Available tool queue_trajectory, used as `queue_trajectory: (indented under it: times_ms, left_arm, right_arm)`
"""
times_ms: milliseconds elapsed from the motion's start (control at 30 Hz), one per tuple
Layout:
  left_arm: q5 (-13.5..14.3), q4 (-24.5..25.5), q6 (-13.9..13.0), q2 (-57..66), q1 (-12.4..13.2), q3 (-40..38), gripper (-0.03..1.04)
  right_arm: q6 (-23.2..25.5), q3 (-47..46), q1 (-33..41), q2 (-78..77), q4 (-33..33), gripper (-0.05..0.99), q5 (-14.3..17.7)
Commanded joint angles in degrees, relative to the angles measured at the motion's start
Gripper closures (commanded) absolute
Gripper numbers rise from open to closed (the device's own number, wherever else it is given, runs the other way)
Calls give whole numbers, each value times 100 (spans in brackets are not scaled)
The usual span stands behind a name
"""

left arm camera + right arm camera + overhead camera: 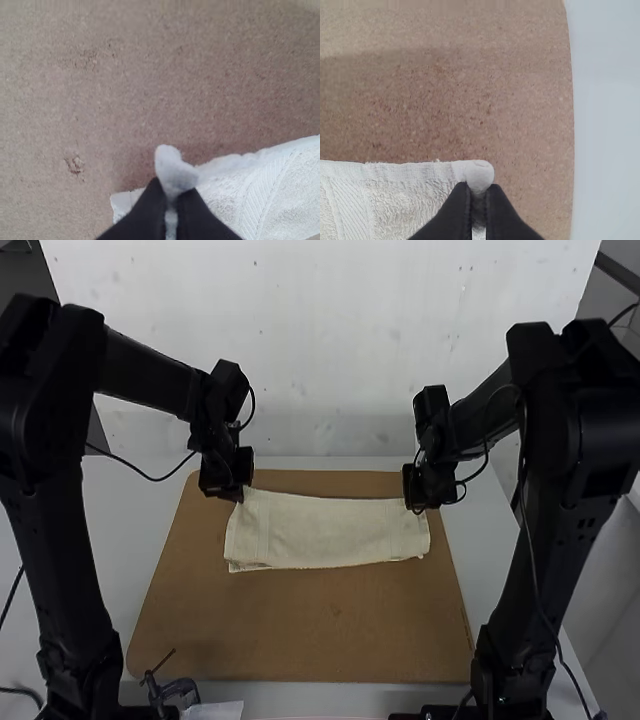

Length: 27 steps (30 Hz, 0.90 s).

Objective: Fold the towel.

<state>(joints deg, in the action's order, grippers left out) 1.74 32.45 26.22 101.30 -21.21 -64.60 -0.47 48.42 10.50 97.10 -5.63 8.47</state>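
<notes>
At corners, left gripper (238, 496) and right gripper (416, 508) clench a cream towel (325, 532), seemingly folded.

The board's near half (300, 630) offers a way through, but left arm (65, 580) and right arm (548, 550) flank it

high: farther, above-behind, facing forward-down | wrists: close, facing down | all share towel (325, 532), board (300, 630)

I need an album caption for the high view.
Left gripper and right gripper each hold a far corner of the cream towel on a brown board.
</notes>
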Motion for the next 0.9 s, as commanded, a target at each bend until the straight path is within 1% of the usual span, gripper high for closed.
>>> queue_trajectory:
  times_ms: [0,167,367,533,833,867]
  left_arm:
    - [72,-37,-108,57,100,-387,100]
    - [37,42,-126,303,100,-422,99]
    - [-7,25,-126,321,109,-27,100]
    - [-24,25,-134,285,91,184,100]
    - [-24,-19,-134,470,126,202,99]
    - [-24,-19,-143,514,126,202,98]
  right_arm:
    - [47,352,-110,20,97,92,102]
    - [56,493,-75,248,-61,92,102]
    - [47,203,84,310,-35,92,102]
    - [38,132,75,406,-17,92,102]
    - [47,141,84,670,141,92,137]
    - [47,141,75,705,150,92,146]
